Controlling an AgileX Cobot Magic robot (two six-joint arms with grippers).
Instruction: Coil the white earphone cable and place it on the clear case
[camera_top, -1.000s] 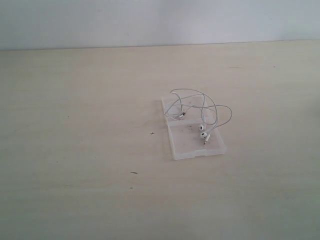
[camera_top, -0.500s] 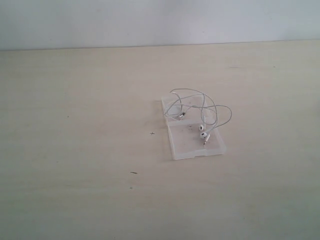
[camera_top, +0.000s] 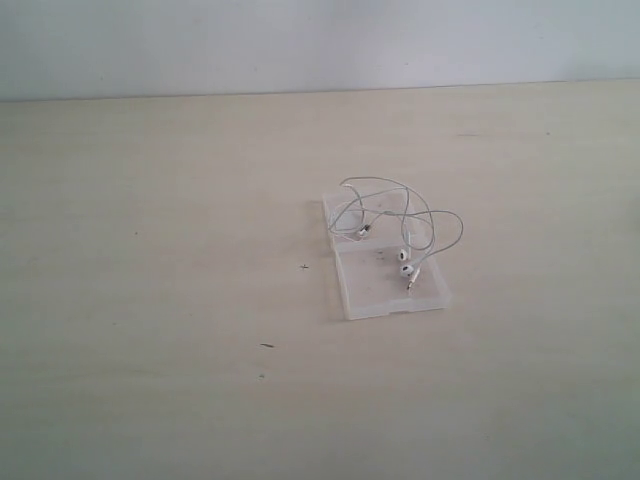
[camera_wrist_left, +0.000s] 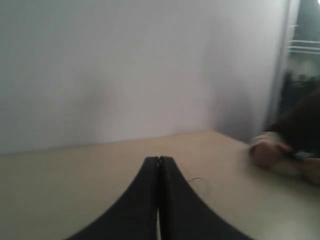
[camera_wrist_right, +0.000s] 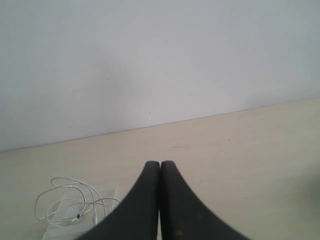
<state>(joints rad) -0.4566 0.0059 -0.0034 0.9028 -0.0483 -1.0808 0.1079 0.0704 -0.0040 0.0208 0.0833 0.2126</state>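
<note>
The white earphone cable (camera_top: 406, 268) lies loosely looped on the clear case (camera_top: 375, 295), with the left gripper (camera_wrist_left: 159, 161) and right gripper (camera_wrist_right: 160, 164) closed empty, so placing looks finished, needing at most tidying.

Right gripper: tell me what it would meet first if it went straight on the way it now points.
Nothing close: the shut right gripper points over bare table toward the wall. The white earphone cable lies off to one side. Depth is unclear.
</note>
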